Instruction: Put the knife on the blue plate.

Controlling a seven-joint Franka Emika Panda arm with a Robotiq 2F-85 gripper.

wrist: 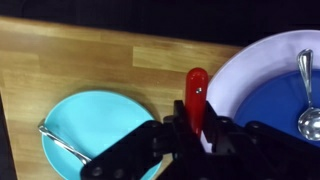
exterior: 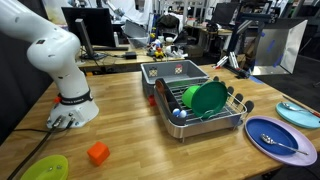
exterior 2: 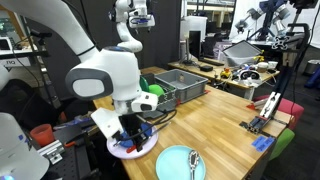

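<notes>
Knife [wrist: 197,95] with the orange-red handle is sitting clamped in the gripper [wrist: 195,128], whose dark fingers are closing on its lower part, so the blade is hiding behind them. In the wrist view the handle is poking out just beside the blue plate [wrist: 100,125], over the narrow strip of wooden table [wrist: 90,55] next to that plate's rim, and is crossing the pale edge of the violet-blue plate [wrist: 265,110] on the side facing the blue plate. Whether the knife is touching anything below cannot be told. A silver-grey utensil [wrist: 60,148] is lying on the blue plate, near the edge farthest from the knife. A spoon [wrist: 308,110] is resting on the violet-blue plate, well apart from the blue plate. In an exterior view the gripper [exterior 2: 130,138] is hanging low over the violet-blue plate [exterior 2: 150,148], just beside the blue plate [exterior 2: 175,165], where the silver-grey utensil [exterior 2: 195,160] is showing.
</notes>
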